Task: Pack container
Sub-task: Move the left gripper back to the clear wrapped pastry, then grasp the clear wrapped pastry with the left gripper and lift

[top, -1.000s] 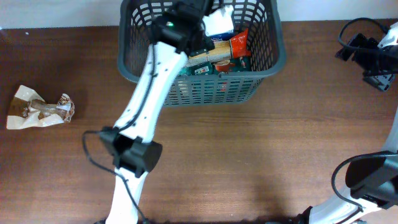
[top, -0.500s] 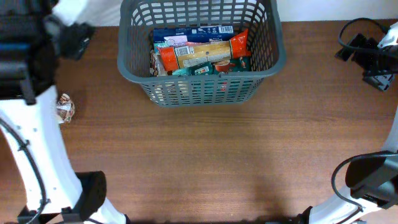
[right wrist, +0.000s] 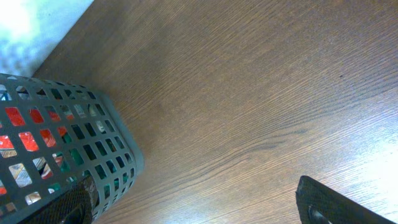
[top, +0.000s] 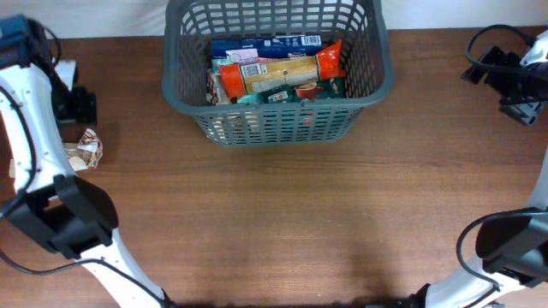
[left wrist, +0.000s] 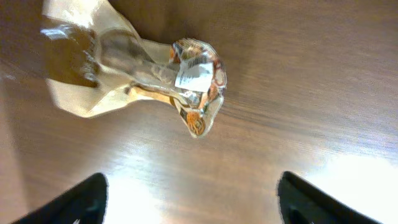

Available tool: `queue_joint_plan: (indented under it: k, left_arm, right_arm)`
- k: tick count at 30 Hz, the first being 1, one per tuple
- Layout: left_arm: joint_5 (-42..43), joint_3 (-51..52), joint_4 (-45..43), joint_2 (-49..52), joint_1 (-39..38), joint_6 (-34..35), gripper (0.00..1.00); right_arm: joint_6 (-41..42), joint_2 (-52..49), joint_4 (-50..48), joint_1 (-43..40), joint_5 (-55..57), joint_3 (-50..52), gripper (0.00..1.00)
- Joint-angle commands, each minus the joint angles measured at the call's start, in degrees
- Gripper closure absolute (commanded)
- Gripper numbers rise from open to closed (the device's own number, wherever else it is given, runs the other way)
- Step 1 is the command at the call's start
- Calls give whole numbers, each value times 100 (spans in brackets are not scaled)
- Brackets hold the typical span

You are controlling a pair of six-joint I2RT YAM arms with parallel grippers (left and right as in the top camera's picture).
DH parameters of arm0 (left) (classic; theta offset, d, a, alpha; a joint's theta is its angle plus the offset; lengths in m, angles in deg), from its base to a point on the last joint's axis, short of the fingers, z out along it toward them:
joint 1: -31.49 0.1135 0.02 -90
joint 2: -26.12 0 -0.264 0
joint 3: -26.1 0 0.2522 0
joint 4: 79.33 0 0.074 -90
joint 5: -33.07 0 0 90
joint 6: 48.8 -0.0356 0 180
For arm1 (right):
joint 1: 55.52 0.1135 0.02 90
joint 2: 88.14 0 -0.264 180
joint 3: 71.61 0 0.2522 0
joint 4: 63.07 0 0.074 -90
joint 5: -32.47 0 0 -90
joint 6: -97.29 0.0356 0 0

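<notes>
Container (top: 274,107) – to its left, by far-left table (top: 300,214) edge, L gripper (left wrist: 189,202) near crumpled snack packet (left wrist: 186,78), jaws wide, empty; container itself far-centre, packets (top: 278,73) piled inside; R gripper (right wrist: 199,205) far right, well apart – jaws wide, holding nothing

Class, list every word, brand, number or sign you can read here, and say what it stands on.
Nothing can be read for certain.
In the container, the blue packet and orange packet: print too small.
On the crumpled wrapper, the white label: too blurred.
</notes>
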Motion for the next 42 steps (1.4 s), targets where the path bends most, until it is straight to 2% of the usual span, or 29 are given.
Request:
queue_joint_plan:
  k: [1,14,17,19,21,26,30,33,42]
  left_arm:
    - [146,407,-295,-44,168,872,24]
    - [210,866,-1351,-44,577,2997,23]
    - [474,868,-1438,-44,614,3040,14]
    - [614,881,-1532,-44,612,3040,2]
    - [634,892,-1611,-44,623,3169,2]
    - [592,898,-1753,-33,748,4942,2]
    - [415,914,-1753,72,772,5790,1]
    - [308,999,-1766,232,772,6022,1]
    - [289,1521,-2050,678,876,6144,1]
  right_arm:
    - [26,59,-4,-7,-28,31,1]
    - [26,59,-4,-7,-28,31,1]
    - [26,59,-4,-7,-28,31,1]
    - [26,59,-7,-7,-28,31,1]
    - [26,59,-4,-7,-28,31,1]
    - [26,59,-7,-7,-28,31,1]
    - [26,59,-7,-7,-28,31,1]
    - [26,59,-4,-7,-28,31,1]
    - [26,59,-4,-7,-28,31,1]
